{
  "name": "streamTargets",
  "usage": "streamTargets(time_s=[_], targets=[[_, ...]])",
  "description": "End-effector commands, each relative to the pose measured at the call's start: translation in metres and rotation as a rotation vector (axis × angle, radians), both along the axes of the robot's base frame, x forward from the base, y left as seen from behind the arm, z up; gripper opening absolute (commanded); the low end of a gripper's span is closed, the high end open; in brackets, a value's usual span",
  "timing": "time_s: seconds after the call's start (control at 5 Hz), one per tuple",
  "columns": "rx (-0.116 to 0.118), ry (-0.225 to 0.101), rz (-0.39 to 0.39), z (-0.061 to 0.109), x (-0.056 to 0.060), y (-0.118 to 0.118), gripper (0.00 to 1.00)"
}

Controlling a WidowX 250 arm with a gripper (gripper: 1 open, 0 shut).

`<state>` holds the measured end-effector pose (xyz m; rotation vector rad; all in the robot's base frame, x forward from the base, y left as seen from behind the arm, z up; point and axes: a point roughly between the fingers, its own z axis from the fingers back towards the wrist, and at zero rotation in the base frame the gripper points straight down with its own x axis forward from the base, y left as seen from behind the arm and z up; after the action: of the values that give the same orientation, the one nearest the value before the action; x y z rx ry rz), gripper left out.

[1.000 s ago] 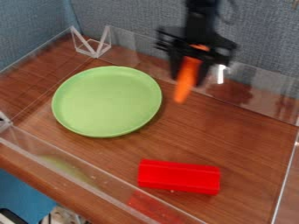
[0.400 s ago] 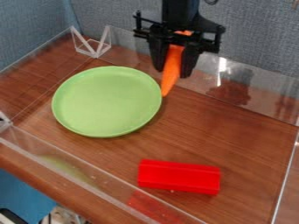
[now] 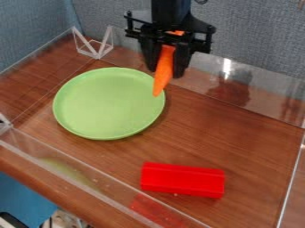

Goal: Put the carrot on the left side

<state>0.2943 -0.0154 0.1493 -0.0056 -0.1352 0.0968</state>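
Observation:
The orange carrot [image 3: 166,71] hangs point-down from my black gripper [image 3: 172,50], which is shut on its upper end. It is in the air over the right rim of the green plate [image 3: 107,103], clear of the wooden table. The orange upper end shows between the fingers.
A red rectangular block [image 3: 183,179] lies near the front right of the table. A clear stand [image 3: 92,40] sits at the back left. Clear acrylic walls [image 3: 256,80] enclose the wooden surface [image 3: 226,134].
My gripper has carried the carrot leftward, from over the bare table right of the plate to above the plate's right edge.

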Motion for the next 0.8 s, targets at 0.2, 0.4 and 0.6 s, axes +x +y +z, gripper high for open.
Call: streamTargets(time_s=[0.2,0.4,0.6], targets=[[-0.004,-0.037,-0.025,0.0017,0.01,0.006,0.0],[-0.004,-0.039,-0.041,0.0014,0.012,0.0053,0.0],[-0.005,-0.043,-0.044,0.0025,0.0131,0.0041,0.0]])
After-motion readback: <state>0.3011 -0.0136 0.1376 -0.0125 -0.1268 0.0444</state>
